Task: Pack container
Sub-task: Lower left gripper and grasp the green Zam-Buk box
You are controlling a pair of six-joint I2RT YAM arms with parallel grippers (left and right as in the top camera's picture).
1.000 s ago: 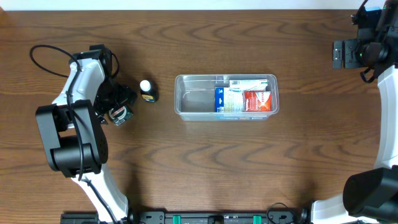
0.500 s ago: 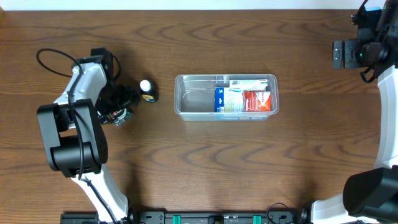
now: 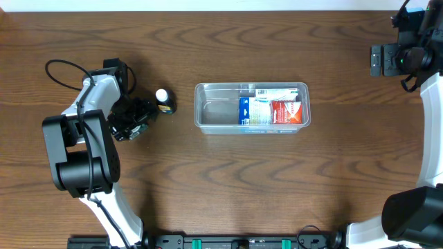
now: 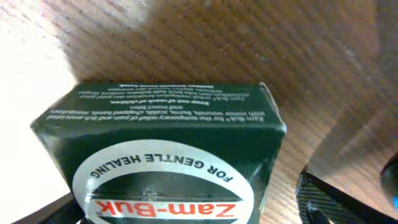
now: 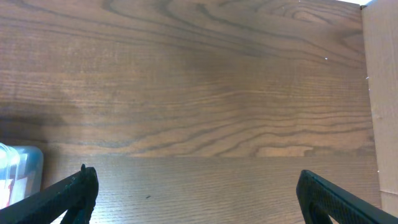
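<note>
Brown wood-grain table (image 3: 228, 180) fills the overhead view, with one arm at each side. The left arm (image 3: 86, 131) bends over the left part of the table. The right arm (image 3: 429, 111) runs up the right edge.

Centred on the table lies the container (image 3: 214, 112), a clear tub, well apart from both arms. Its left half is bare. Its right half holds a blue-and-white package (image 3: 252, 111), a red package (image 3: 286, 111) and a white one (image 3: 277, 93) along the far wall. One rounded corner of the tub shows at the left edge of the right wrist view.

The right gripper (image 5: 199, 199) hangs near the far right corner, jaws spread wide over bare wood and holding nothing.

The left gripper (image 3: 152, 111) points at a small dark green box (image 3: 165, 102) that stands on the table right under it. Up close, the box (image 4: 161, 155) reads "Zam-Buk" on a white oval. One dark finger (image 4: 329, 199) shows at the lower right, with a strip of wood between it and the box side, so this gripper is released too.
</note>
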